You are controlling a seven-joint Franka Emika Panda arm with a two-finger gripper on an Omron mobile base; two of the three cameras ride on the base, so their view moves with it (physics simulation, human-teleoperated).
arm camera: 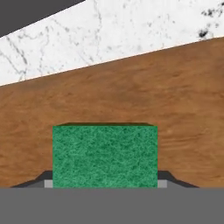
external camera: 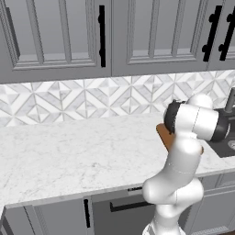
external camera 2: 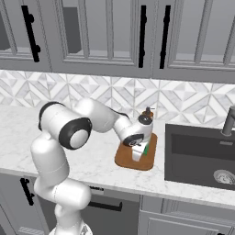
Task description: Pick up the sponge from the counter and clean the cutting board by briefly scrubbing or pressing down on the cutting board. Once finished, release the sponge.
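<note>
The green sponge [arm camera: 105,155] sits between the two dark fingertips of my gripper [arm camera: 105,183], which is shut on it. Just beyond it spreads the orange-brown wooden cutting board [arm camera: 131,96], with only a thin shadow at the sponge's far edge. In the right base view the gripper [external camera 2: 137,153] points down onto the cutting board [external camera 2: 125,160] with a bit of the green sponge [external camera 2: 146,149] showing beside it. The board lies on the white marble counter [external camera: 69,156]. In the left base view my arm hides most of the cutting board [external camera: 164,134].
A dark sink [external camera 2: 197,156] with a faucet [external camera 2: 228,120] is set into the counter just right of the board. A small bottle [external camera 2: 147,112] stands behind the board by the tiled backsplash. Grey cabinets hang above. The counter stretches wide to the left.
</note>
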